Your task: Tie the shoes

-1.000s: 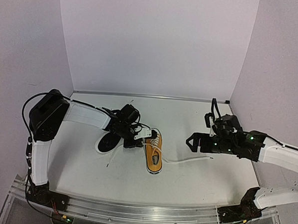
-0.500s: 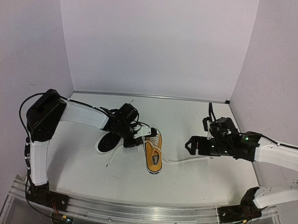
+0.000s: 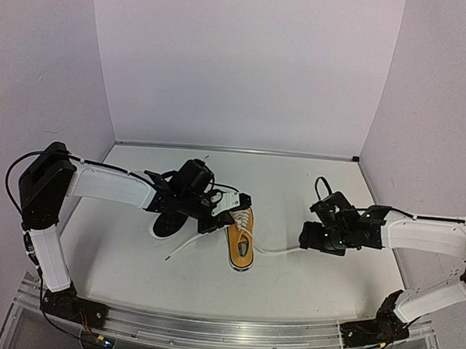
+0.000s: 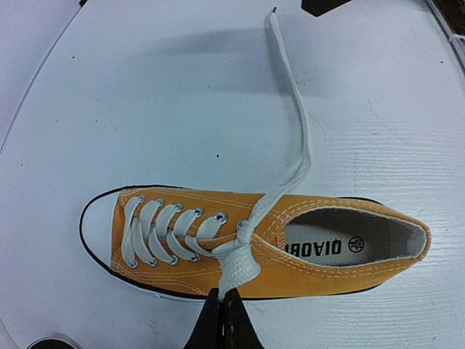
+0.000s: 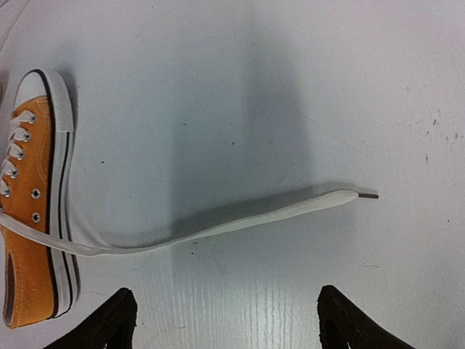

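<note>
Left gripper (image 4: 221, 309) clamped tight on a lace strand (image 4: 237, 263) at the side of the orange shoe (image 4: 312, 270). Orange shoe upright mid-table (image 3: 334, 188), toe to the far edge. Black-soled shoe (image 3: 166, 223) just beside it on the left-edge side. Right gripper (image 5: 227, 320) jaws spread wide, gripping nothing, near the free lace (image 5: 254, 218), which lies flat toward the right edge.

left fingers (image 4: 212, 326) pressed together — left arm (image 3: 111, 185) stretched inward | right fingers (image 5: 110, 324) spread apart
</note>
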{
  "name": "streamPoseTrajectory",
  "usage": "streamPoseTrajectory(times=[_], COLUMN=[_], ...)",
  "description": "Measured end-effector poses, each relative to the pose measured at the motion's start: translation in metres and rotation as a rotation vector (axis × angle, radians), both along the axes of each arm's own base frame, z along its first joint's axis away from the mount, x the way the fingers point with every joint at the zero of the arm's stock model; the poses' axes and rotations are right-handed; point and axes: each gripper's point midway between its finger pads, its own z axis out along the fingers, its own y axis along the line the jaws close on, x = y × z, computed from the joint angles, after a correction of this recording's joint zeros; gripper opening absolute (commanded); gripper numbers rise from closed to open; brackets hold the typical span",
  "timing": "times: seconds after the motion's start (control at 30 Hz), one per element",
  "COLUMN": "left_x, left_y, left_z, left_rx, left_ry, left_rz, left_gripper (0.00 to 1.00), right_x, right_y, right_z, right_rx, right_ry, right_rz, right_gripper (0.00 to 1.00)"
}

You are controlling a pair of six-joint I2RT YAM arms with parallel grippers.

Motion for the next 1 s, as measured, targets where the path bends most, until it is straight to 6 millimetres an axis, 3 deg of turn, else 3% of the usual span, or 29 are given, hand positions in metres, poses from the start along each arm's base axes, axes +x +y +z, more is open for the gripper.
streamPoseTrajectory(times=[0.3,0.67,1.0], left_x=[-0.016,-0.029,-0.029], left_y=[-0.011,-0.021,-0.021], left_z=[-0.001,0.0,-0.001], left_rx=[0.022,0.025,0.029], left_ry=[-0.039,-0.096,-0.121], left_rz=[-0.046,-0.118,-0.127], left_gripper=[0.0,0.0,0.0], right_x=[-0.008,0.022,0.035], right_y=[-0.023,-0.019,-0.021], right_z=[-0.055,-0.05,-0.077], right_rx=[-0.126,-0.106,-0.132], right_ry=[0.148,0.123,0.164], right_rz=[-0.187,-0.272,-0.333], right_gripper=[0.75,0.73,0.68])
